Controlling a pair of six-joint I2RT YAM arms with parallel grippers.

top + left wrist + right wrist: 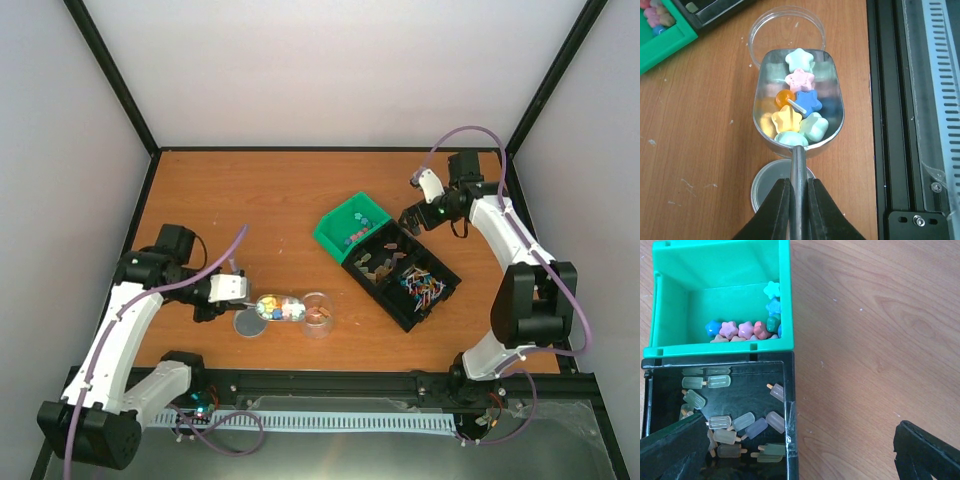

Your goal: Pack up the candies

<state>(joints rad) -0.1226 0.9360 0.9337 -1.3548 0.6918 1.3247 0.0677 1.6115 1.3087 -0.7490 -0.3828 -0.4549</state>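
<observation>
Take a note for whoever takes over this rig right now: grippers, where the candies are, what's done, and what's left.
Left gripper: shut on the handle of the metal scoop, held level.
Right gripper: open, holding nothing, above the bins.
Candies: a scoopful of pastel star-shaped candies is in the scoop. More star candies lie in the green plastic bin.
Clear round cup: just beyond the scoop's front edge and looks empty. The grey round lid lies on the table under the handle.
Done: one load scooped and brought to the cup.
Left: probably tip the load into the cup, then fit the lid.
</observation>
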